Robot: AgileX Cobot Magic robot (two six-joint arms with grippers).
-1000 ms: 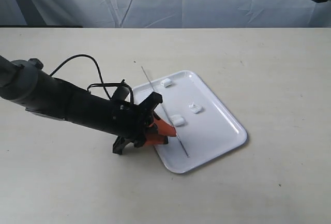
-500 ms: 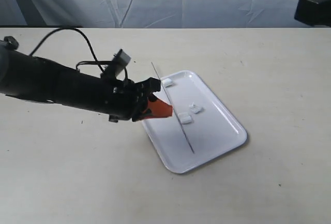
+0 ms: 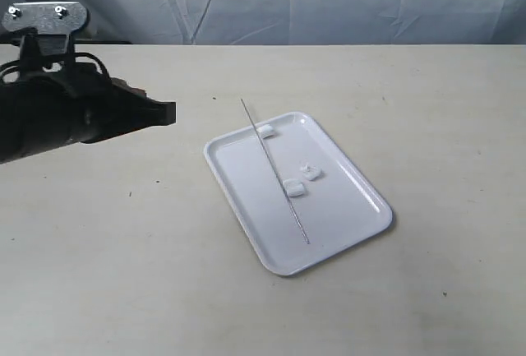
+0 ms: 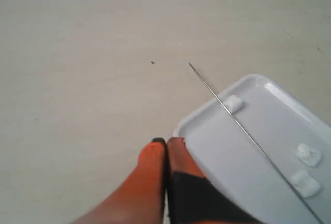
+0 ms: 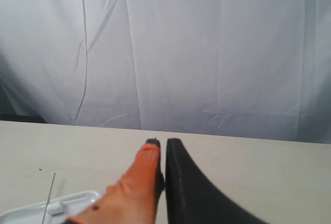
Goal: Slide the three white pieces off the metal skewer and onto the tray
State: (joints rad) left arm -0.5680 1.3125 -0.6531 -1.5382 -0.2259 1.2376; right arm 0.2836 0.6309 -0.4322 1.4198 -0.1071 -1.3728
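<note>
The white tray lies mid-table. The metal skewer rests free, slanting across the tray with its far tip over the rim onto the table. One white piece sits at the tray's far rim, touching the skewer; I cannot tell if it is threaded. Two more white pieces lie loose on the tray. My left gripper is shut and empty, hovering off the tray's left corner. My right gripper is shut, raised high, holding nothing.
My dark left arm stretches over the table's left side. A grey cloth backdrop hangs behind the far edge. The right wrist view catches a tray corner and the skewer tip low down.
My left arm has let go of the skewer and drawn back up and to the left, off the tray. The skewer now lies on the tray. The right gripper left the exterior view.
</note>
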